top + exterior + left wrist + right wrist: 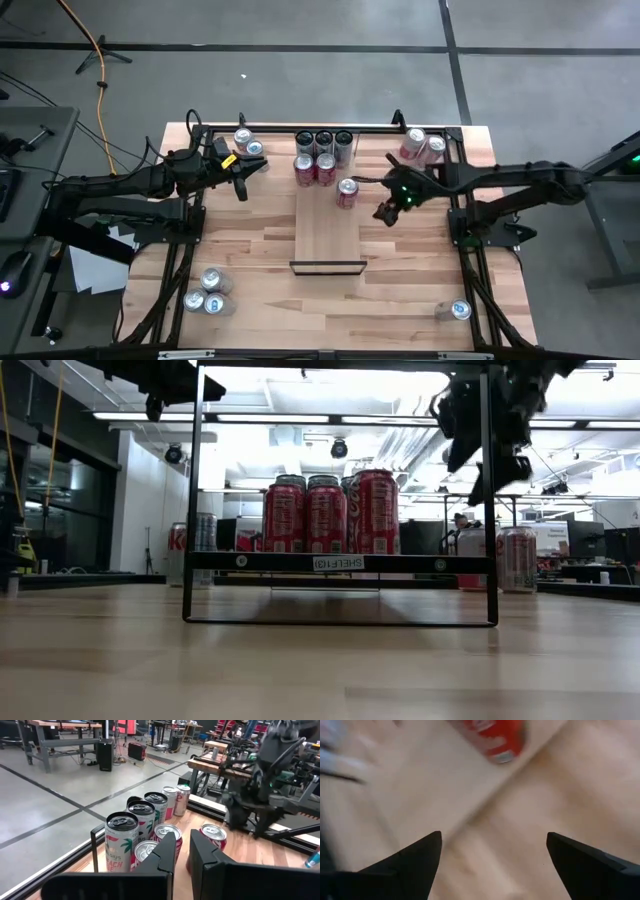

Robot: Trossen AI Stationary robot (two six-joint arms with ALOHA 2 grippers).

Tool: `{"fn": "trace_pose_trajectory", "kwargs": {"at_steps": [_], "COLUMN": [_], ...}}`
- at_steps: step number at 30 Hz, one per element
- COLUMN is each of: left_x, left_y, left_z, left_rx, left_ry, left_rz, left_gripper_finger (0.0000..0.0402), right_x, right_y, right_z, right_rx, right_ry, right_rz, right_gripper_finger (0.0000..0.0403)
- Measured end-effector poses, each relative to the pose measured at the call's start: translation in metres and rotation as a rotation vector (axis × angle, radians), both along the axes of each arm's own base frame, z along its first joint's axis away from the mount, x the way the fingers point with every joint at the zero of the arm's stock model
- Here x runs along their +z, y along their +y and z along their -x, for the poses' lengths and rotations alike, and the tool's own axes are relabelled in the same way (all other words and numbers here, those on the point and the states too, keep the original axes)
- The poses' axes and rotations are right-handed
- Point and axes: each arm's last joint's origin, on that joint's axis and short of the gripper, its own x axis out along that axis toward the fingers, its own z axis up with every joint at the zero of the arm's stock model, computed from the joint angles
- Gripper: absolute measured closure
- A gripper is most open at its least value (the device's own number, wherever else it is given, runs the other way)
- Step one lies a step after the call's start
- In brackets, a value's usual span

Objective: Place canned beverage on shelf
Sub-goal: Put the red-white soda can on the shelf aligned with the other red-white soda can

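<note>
Right hand (pixel 490 845): my nearest sight is its two dark fingers spread wide over bare wood, holding nothing; seen from above it hangs just off the shelf's 3 o'clock edge.
Red can (pixel 347 192): stands upright alone on the shelf, at about 9 o'clock from the right hand, apart from the fingers. I judge this is the drink about to be picked up, so the step looks unfinished.
Shelf (pixel 328 238): pale narrow board in the middle of the table (pixel 260 270), black bar at its 6 o'clock end.
Back rows (pixel 323 155): dark-topped and red cans packed at the shelf's 12 o'clock end, I'd say to leave room in front.
Left hand (pixel 243 168): pinched closed, empty, parked at 9 o'clock of the shelf, waiting.
Writing: a white tag on the black bar reads roughly "SHELF"; one can's label shows "PEACH"; other brands I cannot make out.
Spare cans (pixel 208 294): groups at the table's corners, likely stock to fetch.
</note>
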Motion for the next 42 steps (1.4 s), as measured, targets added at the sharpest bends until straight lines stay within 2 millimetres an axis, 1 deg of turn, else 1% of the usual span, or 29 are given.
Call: {"fn": "trace_pose_trajectory", "kwargs": {"at_steps": [2, 5, 7, 10, 13, 15, 17, 19, 22, 23, 24, 27, 31, 38, 42], "left_x": [0.0, 0.0, 0.0, 0.0, 0.0, 0.0, 0.0, 0.0, 0.0, 0.0, 0.0, 0.0, 0.0, 0.0, 0.0], "left_y": [0.0, 0.001, 0.001, 0.001, 0.001, 0.001, 0.001, 0.001, 0.001, 0.001, 0.001, 0.001, 0.002, 0.002, 0.002], "left_z": [0.0, 0.0, 0.0, 0.0, 0.0, 0.0, 0.0, 0.0, 0.0, 0.001, 0.001, 0.001, 0.001, 0.001, 0.001], "left_rx": [0.007, 0.025, 0.029, 0.031, 0.034, 0.035, 0.036, 0.036, 0.036, 0.037, 0.042, 0.057, 0.059, 0.058, 0.058], "left_ry": [0.001, 0.0, 0.001, 0.0, 0.0, 0.001, 0.0, 0.0, 0.0, 0.0, 0.0, 0.001, 0.001, 0.001, 0.002], "left_rz": [-0.001, -0.003, -0.004, -0.004, -0.005, -0.005, -0.005, -0.005, -0.005, -0.005, -0.006, -0.008, -0.008, -0.008, -0.008], "left_gripper_finger": [0.0398, 0.0398, 0.0398, 0.0398, 0.0398, 0.0398, 0.0398, 0.0398, 0.0398, 0.0398, 0.0398, 0.0398, 0.0398, 0.0398, 0.0398], "right_x": [-0.015, -0.036, -0.046, -0.051, -0.05, -0.046, -0.043, -0.041, -0.041, -0.041, -0.041, -0.042, -0.045, -0.057, -0.065], "right_y": [0.006, 0.012, 0.014, 0.017, 0.017, 0.016, 0.016, 0.015, 0.015, 0.015, 0.015, 0.014, 0.015, 0.015, 0.014], "right_z": [0.0, -0.001, -0.005, -0.009, -0.011, -0.012, -0.014, -0.015, -0.015, -0.015, -0.015, -0.015, -0.019, -0.036, -0.041], "right_rx": [-0.076, -0.155, -0.203, -0.259, -0.32, -0.347, -0.361, -0.364, -0.345, -0.338, -0.334, -0.364, -0.368, -0.408, -0.412], "right_ry": [-0.078, -0.175, -0.26, -0.362, -0.389, -0.407, -0.424, -0.43, -0.429, -0.429, -0.43, -0.43, -0.428, -0.476, -0.462], "right_rz": [-0.105, -0.205, -0.266, -0.302, -0.266, -0.24, -0.224, -0.204, -0.177, -0.164, -0.152, -0.172, -0.177, -0.23, -0.226], "right_gripper_finger": [0.0057, 0.0057, 0.0057, 0.0061, 0.0087, 0.0119, 0.0166, 0.0229, 0.0346, 0.0373, 0.0385, 0.0375, 0.0398, 0.0401, 0.0402]}}
